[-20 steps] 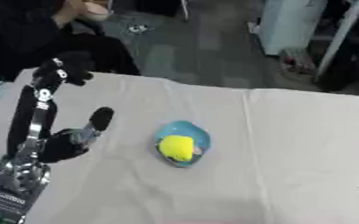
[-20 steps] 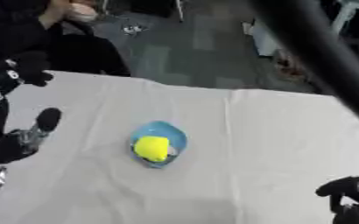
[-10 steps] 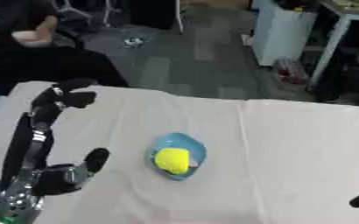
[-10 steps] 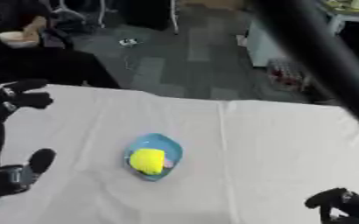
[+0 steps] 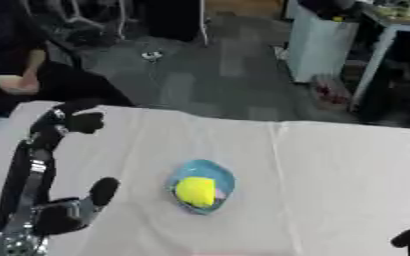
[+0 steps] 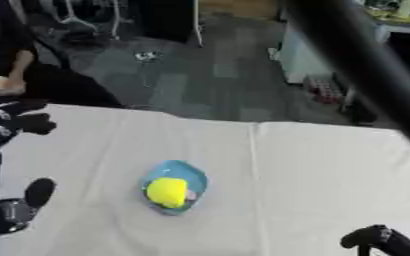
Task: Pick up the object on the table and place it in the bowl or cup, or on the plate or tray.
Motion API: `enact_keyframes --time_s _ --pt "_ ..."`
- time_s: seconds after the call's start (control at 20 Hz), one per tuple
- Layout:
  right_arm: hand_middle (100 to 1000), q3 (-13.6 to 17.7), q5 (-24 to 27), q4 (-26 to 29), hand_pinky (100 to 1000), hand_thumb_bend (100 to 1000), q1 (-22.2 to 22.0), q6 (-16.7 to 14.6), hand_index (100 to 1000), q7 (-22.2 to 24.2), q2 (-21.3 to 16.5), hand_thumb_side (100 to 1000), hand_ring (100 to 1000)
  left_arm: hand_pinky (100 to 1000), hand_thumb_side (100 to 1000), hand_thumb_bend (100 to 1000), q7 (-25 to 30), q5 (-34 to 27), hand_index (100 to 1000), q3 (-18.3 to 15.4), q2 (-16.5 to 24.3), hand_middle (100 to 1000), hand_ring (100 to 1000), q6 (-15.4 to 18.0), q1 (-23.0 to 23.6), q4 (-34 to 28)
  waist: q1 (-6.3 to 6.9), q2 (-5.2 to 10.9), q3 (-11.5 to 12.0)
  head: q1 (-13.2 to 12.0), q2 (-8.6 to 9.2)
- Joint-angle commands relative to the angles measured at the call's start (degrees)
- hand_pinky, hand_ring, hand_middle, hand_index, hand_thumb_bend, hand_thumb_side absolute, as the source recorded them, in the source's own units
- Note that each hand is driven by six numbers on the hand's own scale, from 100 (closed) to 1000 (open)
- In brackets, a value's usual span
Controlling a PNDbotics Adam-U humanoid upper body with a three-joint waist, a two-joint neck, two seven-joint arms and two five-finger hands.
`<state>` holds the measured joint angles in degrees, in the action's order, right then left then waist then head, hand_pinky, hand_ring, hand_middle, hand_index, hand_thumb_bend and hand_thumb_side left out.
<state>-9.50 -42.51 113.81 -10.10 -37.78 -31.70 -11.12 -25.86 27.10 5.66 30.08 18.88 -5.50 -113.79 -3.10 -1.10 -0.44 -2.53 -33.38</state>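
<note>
A small light-blue bowl (image 5: 205, 184) sits near the middle of the white table (image 5: 331, 170). A yellow rounded object (image 5: 194, 191) lies inside it. My left hand (image 5: 42, 165) stands at the left edge, well to the left of the bowl, fingers bent over at the top and pointing right, thumb out, holding nothing. Of my right hand (image 6: 379, 239) only a dark curved part shows at the lower right corner, far from the bowl.
The table's far edge runs across the upper part of the view, with dark floor beyond. A person sits past the far left corner. A dark bar (image 6: 366, 65) crosses the right eye view's upper right. A white cabinet (image 5: 318, 42) stands on the floor behind.
The whole picture has shifted down as the camera tilted up, showing more floor. The bowl with the yellow object has not moved on the table; the left hand stays upright.
</note>
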Motion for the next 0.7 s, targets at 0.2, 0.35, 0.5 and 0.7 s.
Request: enact_keyframes --time_s 0.2,0.35,0.5,0.7 --pt "452 0.09 -0.40 0.78 146 100 -0.20 -1.38 158 -1.87 -0.68 950 411 584 842 435 1.10 -0.96 788 -1.26 0.87 784 652 -0.20 -0.46 -0.80 0.43 0.83 -0.42 0.33 0.82" --pt "451 0.21 0.09 0.78 147 100 0.04 -1.67 159 -1.82 -0.92 949 411 585 840 436 0.93 -0.36 788 -1.80 0.91 784 652 -0.76 -0.15 -0.80 0.45 0.78 -0.62 0.03 1.18" --pt "452 0.49 0.68 0.78 147 100 0.29 -1.89 161 -1.64 -1.09 948 411 584 842 433 0.56 0.17 790 -1.92 0.86 784 650 -1.23 0.22 -0.80 0.48 0.69 -0.68 -0.55 1.17" --pt "451 0.87 1.18 0.78 149 100 0.39 -2.23 163 -1.49 -1.32 946 411 585 843 435 0.44 0.65 792 -1.80 0.77 785 649 -1.55 0.35 -0.80 0.51 0.67 -0.87 -1.10 0.64"
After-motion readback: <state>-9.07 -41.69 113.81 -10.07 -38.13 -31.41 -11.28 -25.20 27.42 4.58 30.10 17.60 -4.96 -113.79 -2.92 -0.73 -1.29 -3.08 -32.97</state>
